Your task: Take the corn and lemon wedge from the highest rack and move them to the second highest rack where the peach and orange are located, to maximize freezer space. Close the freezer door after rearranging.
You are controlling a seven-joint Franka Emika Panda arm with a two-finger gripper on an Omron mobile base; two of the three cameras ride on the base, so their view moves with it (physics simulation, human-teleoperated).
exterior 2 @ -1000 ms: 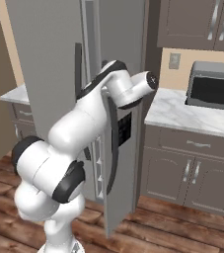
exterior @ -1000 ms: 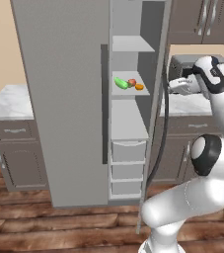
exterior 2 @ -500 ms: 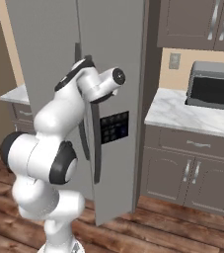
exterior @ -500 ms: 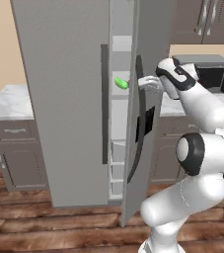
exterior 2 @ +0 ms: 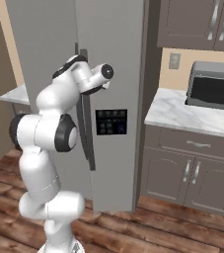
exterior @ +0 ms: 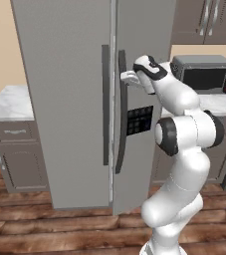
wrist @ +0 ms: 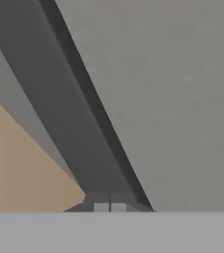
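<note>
In the left base view, the freezer door [exterior: 139, 104] now sits almost flush with the other door [exterior: 64, 99]. A second ago it stood wide open, showing the racks with a green item and orange-coloured fruit on one of them; half a second ago it was still about half open, with the whole green item in view. The food is now shut away behind the door, so whether the corn and lemon wedge lie on the second rack cannot be checked. The closing step looks nearly or fully done, though the door's lower edge seems to stand slightly proud. The arm rises from the lower right, elbow bent, forearm reaching left at about handle height, and the claw [exterior: 126, 78] meets the door just beside the top of the dark handle [exterior: 121, 109]. Its fingers look pressed together with nothing between them.

In the right base view, the arm rises from the lower left, folded tight, with the wrist turned into the door's front [exterior 2: 118, 59] above the dark control panel [exterior 2: 111, 121]. The hand itself is hidden behind the wrist. A microwave [exterior 2: 214, 90] rests on the marble surface [exterior 2: 182, 114] to the right.

In the hand view, the two finger tips [wrist: 109, 207] sit side by side, closed and empty, close against the grey door face [wrist: 172, 89], with a dark band, probably the handle, running diagonally across.
</note>
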